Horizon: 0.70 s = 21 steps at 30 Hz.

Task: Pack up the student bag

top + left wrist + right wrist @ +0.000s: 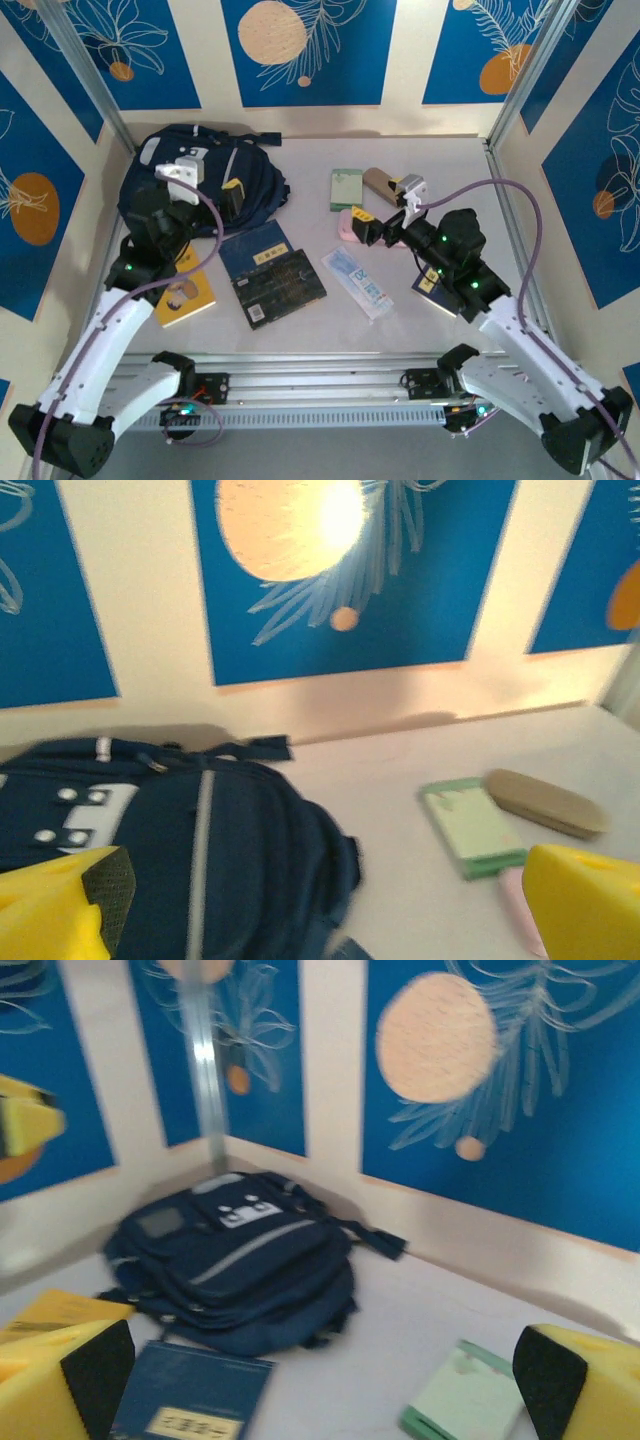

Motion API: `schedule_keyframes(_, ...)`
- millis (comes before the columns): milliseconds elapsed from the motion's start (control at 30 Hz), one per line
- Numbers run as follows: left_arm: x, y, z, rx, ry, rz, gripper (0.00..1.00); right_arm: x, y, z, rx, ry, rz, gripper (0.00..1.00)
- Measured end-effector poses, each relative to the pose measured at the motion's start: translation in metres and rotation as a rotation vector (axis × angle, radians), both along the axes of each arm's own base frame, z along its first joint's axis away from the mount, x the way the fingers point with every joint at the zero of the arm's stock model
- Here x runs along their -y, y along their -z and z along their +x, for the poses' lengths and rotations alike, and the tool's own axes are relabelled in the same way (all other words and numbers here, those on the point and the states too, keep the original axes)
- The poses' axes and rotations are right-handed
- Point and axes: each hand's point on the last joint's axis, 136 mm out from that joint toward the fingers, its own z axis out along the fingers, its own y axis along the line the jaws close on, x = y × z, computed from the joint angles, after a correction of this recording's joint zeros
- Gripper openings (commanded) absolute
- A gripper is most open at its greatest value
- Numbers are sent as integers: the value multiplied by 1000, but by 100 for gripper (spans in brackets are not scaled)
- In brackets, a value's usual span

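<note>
The student bag (pixel 195 175) lies slumped at the table's (pixel 300 160) far left corner, apparently closed. The left pincer (pixel 232 195), released and empty, hangs high over it; I judge it should catch the top seam and lift gently so the mouth gapes. That arm stretches forward, wrist near level. The right pincer (pixel 366 226), likewise released, hovers beside a pink item (pixel 346 226), forearm angled inward.
</note>
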Motion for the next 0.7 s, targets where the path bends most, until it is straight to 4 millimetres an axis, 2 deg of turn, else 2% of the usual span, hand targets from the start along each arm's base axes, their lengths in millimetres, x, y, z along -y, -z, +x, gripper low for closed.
schedule_keyframes(67, 7, -6, -12, -64, 32, -25, 100, -5, -18, -13, -48, -7, 3, 99)
schedule_keyframes(133, 8, -2, -23, -135, 47, -38, 100, -3, -35, -21, -114, 21, 7, 99)
schedule_keyframes(200, 5, 10, -33, -225, 34, -37, 100, 6, -52, -27, -180, 58, 15, 99)
schedule_keyframes(300, -8, 28, -41, -331, -39, -39, 100, 28, -56, -38, -287, 127, 46, 99)
schedule_keyframes(367, -14, 43, -40, -399, -88, -44, 100, 42, -44, -47, -350, 152, 71, 99)
schedule_keyframes(500, -11, 72, -27, -554, -130, -9, 100, 62, -8, -55, -527, 182, 136, 99)
schedule_keyframes(567, -8, 86, -11, -619, -141, 9, 100, 59, 6, -50, -603, 176, 162, 99)
schedule_keyframes(700, -10, 123, 18, -768, -175, 25, 100, 37, 50, -41, -776, 133, 153, 99)
